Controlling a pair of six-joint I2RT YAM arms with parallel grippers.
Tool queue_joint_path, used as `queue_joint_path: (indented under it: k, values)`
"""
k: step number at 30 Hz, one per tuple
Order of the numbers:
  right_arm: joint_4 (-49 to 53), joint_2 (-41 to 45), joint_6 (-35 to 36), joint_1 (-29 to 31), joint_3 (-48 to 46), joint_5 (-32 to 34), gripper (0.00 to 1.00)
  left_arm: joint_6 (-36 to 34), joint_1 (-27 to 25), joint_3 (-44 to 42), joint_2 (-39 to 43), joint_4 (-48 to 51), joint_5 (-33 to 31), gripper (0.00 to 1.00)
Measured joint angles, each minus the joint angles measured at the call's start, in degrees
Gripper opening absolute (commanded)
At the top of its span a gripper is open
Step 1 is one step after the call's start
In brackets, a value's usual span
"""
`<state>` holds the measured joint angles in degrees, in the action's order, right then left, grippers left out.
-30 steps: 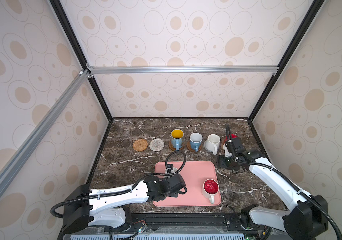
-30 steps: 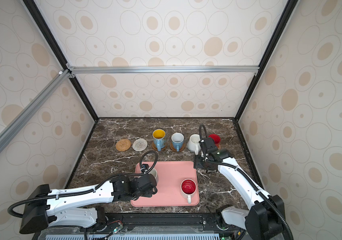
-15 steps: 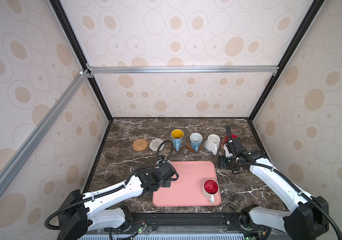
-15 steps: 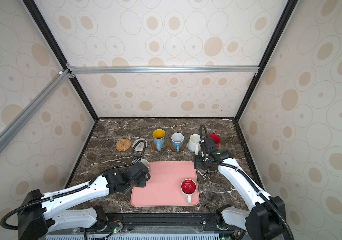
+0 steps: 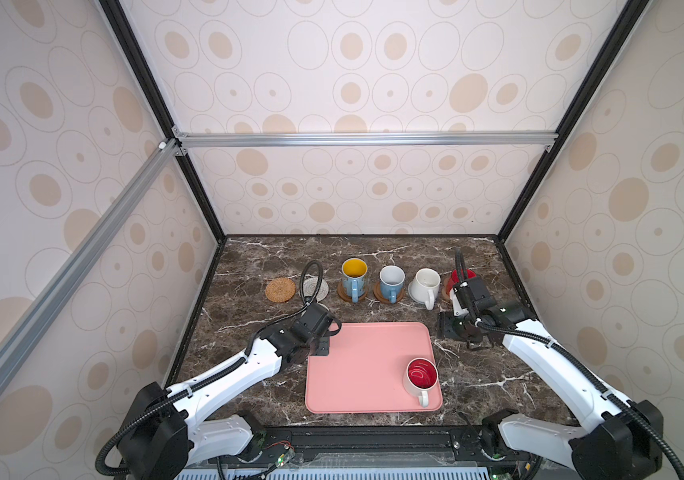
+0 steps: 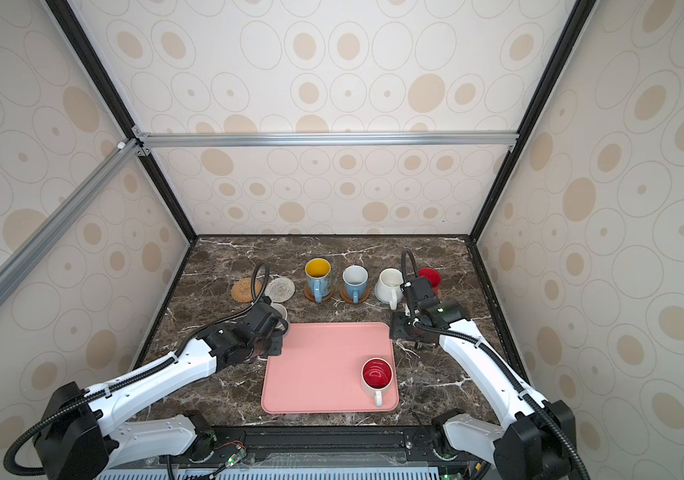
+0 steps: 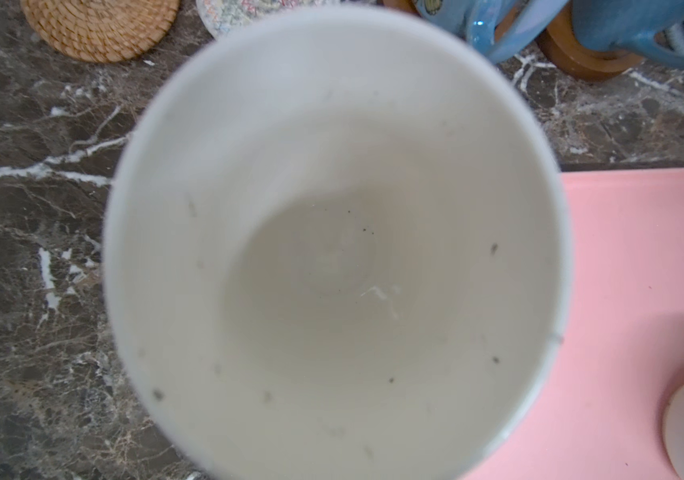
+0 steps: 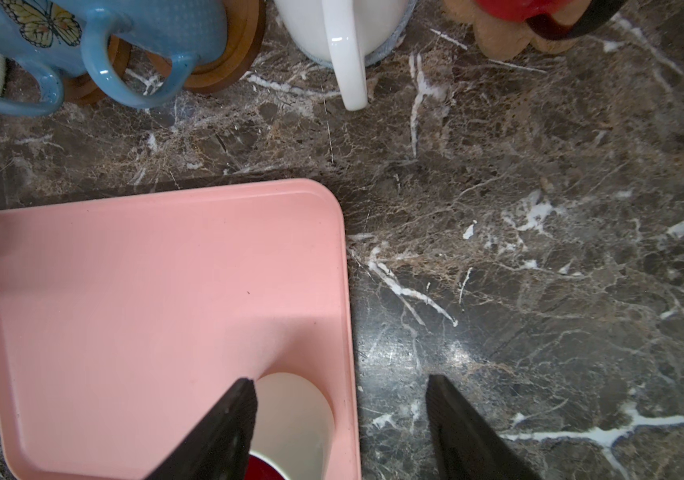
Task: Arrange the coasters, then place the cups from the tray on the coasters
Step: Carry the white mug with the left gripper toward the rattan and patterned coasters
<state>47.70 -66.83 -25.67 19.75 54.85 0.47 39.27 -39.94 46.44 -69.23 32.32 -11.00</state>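
My left gripper [image 5: 318, 323] is shut on the grey mug [image 7: 332, 249] and holds it above the table just off the pink tray's [image 5: 365, 365] far left corner, near the cream coaster [image 5: 318, 289]. The mug hides the fingers in the left wrist view. The rattan coaster [image 5: 280, 289] lies bare. In a row stand the patterned mug [image 5: 354, 274] and light blue mug [image 5: 391, 280] on brown discs, the white mug [image 5: 425, 284], and the red mug [image 5: 463, 276] on the paw coaster [image 8: 498, 37]. A red-lined white mug [image 5: 421, 374] stands on the tray. My right gripper [image 8: 340, 380] is open, empty, at the tray's right edge.
Patterned walls and black frame posts close in the dark marble table [image 5: 249, 332] on three sides. The left arm's cable loop [image 5: 311, 278] arches over the cream coaster. The mug handles point toward the front.
My left arm has carried the grey mug from the tray's far left part to beyond its far left corner, toward the cream coaster. The right arm has stayed still.
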Motion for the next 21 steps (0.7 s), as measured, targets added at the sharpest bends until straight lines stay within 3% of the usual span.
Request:
queue_joint_path:
  k: [21]
  values:
    - [1.4,2.4,-0.5,0.0,-1.2,1.1,0.69,-12.8,16.5,11.0,-14.2,-6.2,8.2,0.14]
